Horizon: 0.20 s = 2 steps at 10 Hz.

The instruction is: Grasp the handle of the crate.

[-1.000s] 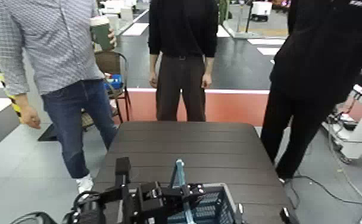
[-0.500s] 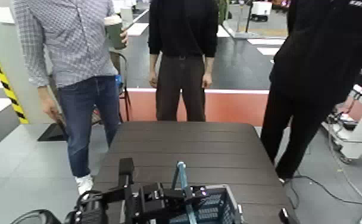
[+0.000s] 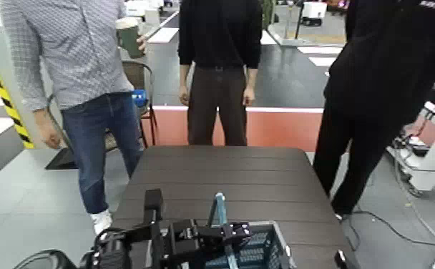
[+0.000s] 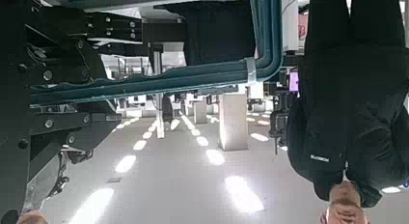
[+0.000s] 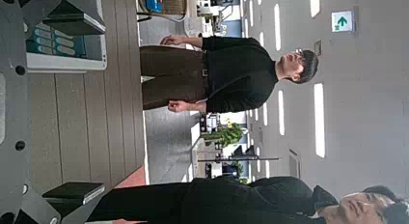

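The crate is a grey-blue lattice basket at the near edge of the dark table. Its teal handle stands upright across its middle. My left gripper reaches in from the left at the handle's mid height, shut, with the bar between its jaws. In the left wrist view the teal handle runs between the black fingers. My right gripper is open and empty, low at the table's near right.
Three people stand close around the table: one in a checked shirt holding a cup, two in black. A chair stands back left. Cables lie on the floor at right.
My left gripper has shifted slightly right at the handle. The person in the checked shirt has moved about at the back left.
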Tool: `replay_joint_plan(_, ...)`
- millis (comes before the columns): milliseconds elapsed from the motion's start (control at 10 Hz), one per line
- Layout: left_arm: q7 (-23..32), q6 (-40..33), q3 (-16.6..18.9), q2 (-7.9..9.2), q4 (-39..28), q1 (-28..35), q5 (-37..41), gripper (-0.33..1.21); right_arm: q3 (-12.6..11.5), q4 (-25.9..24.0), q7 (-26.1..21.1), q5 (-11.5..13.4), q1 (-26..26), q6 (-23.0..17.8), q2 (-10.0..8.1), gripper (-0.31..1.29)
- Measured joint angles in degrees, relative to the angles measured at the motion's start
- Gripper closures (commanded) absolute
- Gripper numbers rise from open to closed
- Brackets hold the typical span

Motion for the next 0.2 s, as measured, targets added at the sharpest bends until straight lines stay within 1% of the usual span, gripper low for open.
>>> replay_joint_plan(200,-0.1,-0.01,-0.11,0.01,0.13,-0.16,0.0,1.19,-0.13,-0.19,0.17,0.18,-0.08,0.48,0.0,0.15)
